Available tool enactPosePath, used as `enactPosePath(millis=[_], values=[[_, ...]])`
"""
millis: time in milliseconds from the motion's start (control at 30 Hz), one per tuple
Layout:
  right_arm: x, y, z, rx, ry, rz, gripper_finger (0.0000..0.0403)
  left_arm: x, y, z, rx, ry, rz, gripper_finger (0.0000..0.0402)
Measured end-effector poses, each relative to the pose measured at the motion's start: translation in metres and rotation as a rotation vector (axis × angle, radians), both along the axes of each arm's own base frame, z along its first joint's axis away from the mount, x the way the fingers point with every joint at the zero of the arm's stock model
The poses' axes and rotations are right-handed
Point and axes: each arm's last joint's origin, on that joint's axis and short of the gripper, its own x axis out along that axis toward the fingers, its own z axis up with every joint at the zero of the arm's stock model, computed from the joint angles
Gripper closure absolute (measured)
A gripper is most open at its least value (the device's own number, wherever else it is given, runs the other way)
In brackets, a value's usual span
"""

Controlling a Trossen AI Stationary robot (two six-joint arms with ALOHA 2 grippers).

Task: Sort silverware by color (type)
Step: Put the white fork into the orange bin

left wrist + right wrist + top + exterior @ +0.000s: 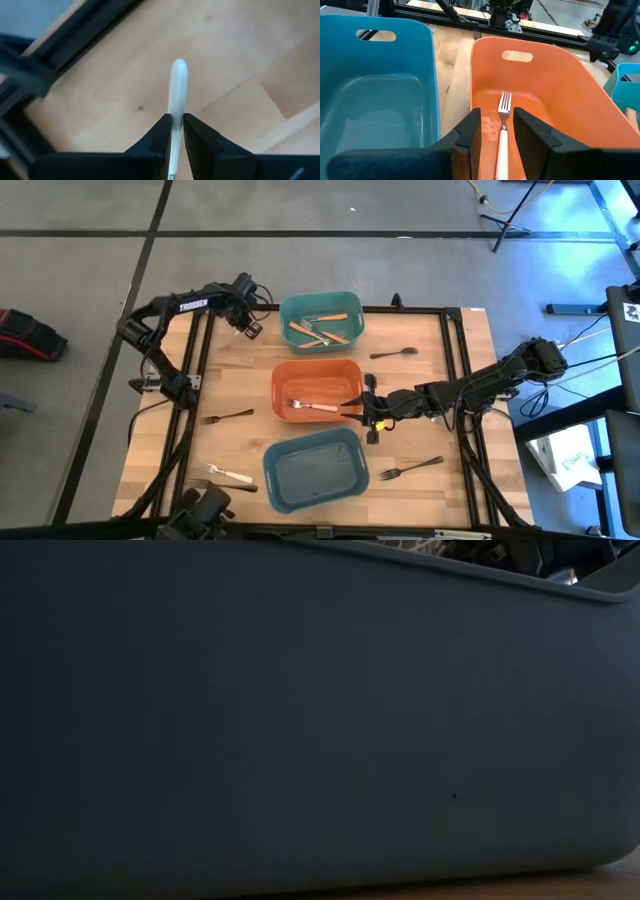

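My left gripper [247,326] [175,116] is over the table's far left part, beside the teal bin [350,305], and is shut on a cream-handled fork [177,85]. My right gripper [358,402] [496,112] is open at the orange bin's [285,375] right rim. Its fingers stand on either side of a cream-handled fork [503,127] [314,406] that lies flat on the bin floor. Brown-handled forks [322,330] lie in the teal bin. Dark forks [393,353] [227,417] [410,469] and a cream-handled fork [228,474] lie on the table. My left gripper pinches the cream fork's handle [175,125] between its two fingers [162,132]. The fork lies along the fingers, and the handle's rounded free end [179,67] sticks out past the fingertips. It is lifted clear above the wooden table.
The blue-grey bin [345,480] [375,100] sits at the near edge, and its wall [300,720] fills the low view. Black frame rails [200,370] [465,370] run along both sides of the wooden table [420,390]. Dark silverware lies right of the bins.
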Motion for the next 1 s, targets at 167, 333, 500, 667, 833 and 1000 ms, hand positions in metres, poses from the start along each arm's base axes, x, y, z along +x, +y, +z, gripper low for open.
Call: enactPosePath(millis=[167, 333, 500, 667, 833, 1000], values=[[0.000, 0.000, 0.000, 0.001, -0.004, 0.000, 0.0301, 0.002, -0.004, -0.005, -0.016, -0.021, -0.050, 0.0346], [0.000, 0.000, 0.001, 0.003, -0.009, 0.000, 0.0301, 0.002, -0.004, -0.005, -0.018, -0.014, -0.057, 0.0310], [0.000, 0.000, 0.001, 0.003, -0.009, 0.000, 0.0301, -0.003, -0.008, -0.006, -0.053, 0.054, -0.056, 0.0290], [0.000, 0.000, 0.001, 0.003, -0.009, 0.000, 0.0301, -0.003, -0.009, -0.006, -0.077, 0.031, -0.063, 0.0289], [0.000, 0.000, 0.001, 0.003, -0.009, 0.000, 0.0301, -0.002, -0.010, -0.006, -0.076, 0.026, -0.066, 0.0288], [0.000, 0.000, 0.001, 0.003, -0.009, 0.000, 0.0301, -0.004, -0.013, -0.016, -0.072, 0.026, -0.077, 0.0288]])
